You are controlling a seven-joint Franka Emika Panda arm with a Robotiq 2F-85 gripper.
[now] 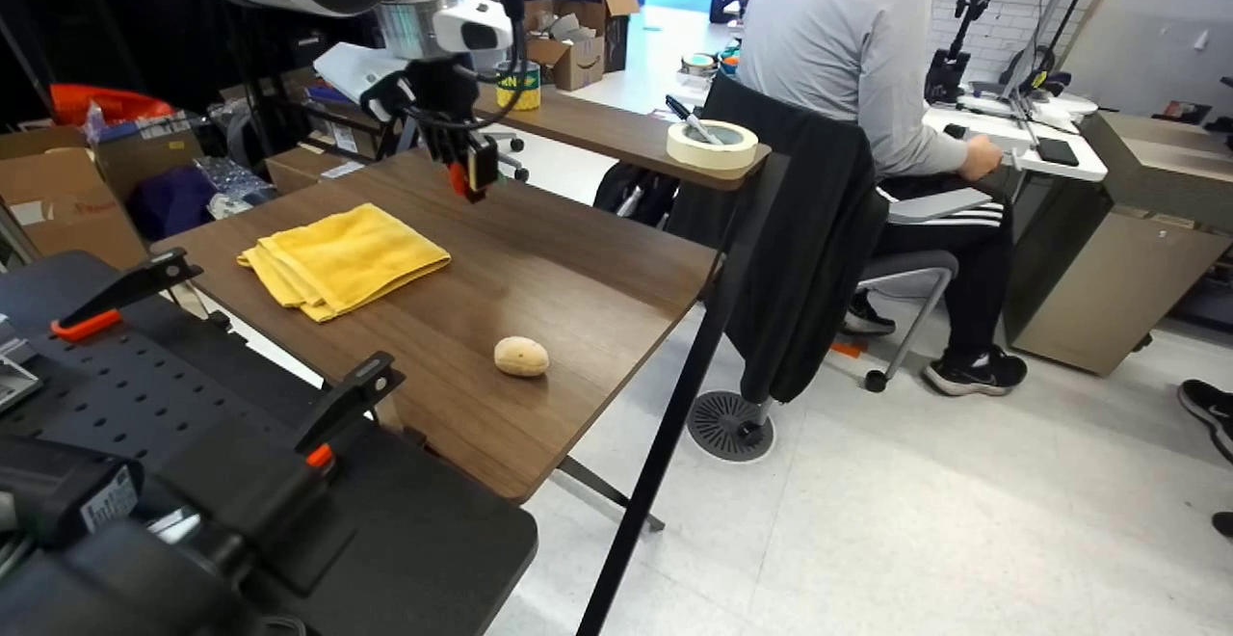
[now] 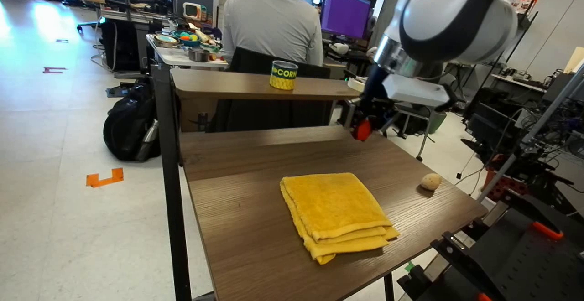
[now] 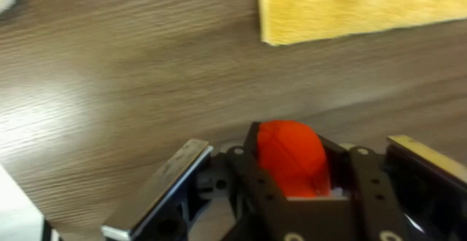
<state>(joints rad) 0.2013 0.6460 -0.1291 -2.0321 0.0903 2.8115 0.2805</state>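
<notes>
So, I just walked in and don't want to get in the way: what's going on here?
A robot arm is gripping a small red thing in its tool, over the wooden table; what it is, I can't tell. A folded yellow cloth and a beige rounded thing lie apart on that table. A person sits with their back to it.

From different sides, both exterior views overlook the tabletop [image 1: 578,265], which the wrist view faces from close above.

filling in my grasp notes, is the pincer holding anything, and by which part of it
The pincer holds a red rounded object, pinched by its opposite sides; exactly what it is cannot be told.
</notes>
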